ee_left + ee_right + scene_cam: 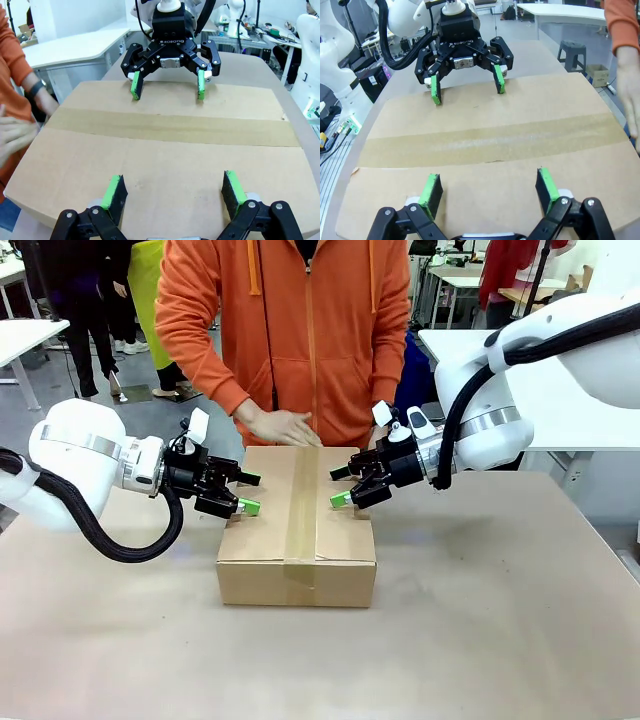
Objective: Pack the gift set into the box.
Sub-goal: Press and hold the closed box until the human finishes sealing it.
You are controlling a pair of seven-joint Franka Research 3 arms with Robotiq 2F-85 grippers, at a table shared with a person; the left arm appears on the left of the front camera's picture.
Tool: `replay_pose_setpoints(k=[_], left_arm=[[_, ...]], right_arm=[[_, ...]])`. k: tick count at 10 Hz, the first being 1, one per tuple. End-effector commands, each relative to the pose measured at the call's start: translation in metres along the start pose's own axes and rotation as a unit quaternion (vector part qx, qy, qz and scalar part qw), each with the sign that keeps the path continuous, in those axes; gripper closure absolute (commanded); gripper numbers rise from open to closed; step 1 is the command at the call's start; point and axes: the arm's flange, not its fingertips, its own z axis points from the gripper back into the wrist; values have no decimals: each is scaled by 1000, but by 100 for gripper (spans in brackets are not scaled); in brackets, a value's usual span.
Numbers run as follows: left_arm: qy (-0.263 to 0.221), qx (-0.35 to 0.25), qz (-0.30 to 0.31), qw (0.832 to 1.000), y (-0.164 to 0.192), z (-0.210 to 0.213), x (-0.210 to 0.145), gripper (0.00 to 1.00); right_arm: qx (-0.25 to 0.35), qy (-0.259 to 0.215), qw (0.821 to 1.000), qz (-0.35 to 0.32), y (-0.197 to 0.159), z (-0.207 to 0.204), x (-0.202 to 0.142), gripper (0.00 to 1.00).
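The box (297, 530) is sitting closed on the surface (480, 620) between the two arms, its flaps sealed by a strip of tape (301, 510) running along the centre seam. The left gripper (247, 492) is hovering over the box's left edge with fingers spread wide, holding nothing. The right gripper (340, 486) is facing it over the right part of the lid, equally wide and empty. At the far edge, a person's hand (278, 426) is resting against the box top.
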Motion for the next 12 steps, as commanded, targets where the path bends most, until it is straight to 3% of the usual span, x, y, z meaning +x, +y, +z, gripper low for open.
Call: replay_pose_setpoints(k=[1,5,6,8,9,11,12], left_arm=[[2,0,-4,1000,-1,0,-2,0],[0,0,0,1000,0,0,0,0],[-103,-55,-12,993,-16,32,21,0],[-266,-49,-31,962,-40,122,30,0],[-323,-25,-47,945,-50,160,19,0],[-376,75,-37,923,-63,212,-15,0],[-379,113,-1,918,-64,219,-24,0]], right_arm=[[-1,3,1000,0,1,-1,-3,0],[0,0,1000,0,0,0,0,0],[33,-66,997,35,25,24,20,0],[10,-184,979,83,75,102,33,0],[-16,-218,970,107,96,136,24,0],[-112,-272,949,109,125,186,-9,0],[-166,-267,944,96,125,192,-19,0]])
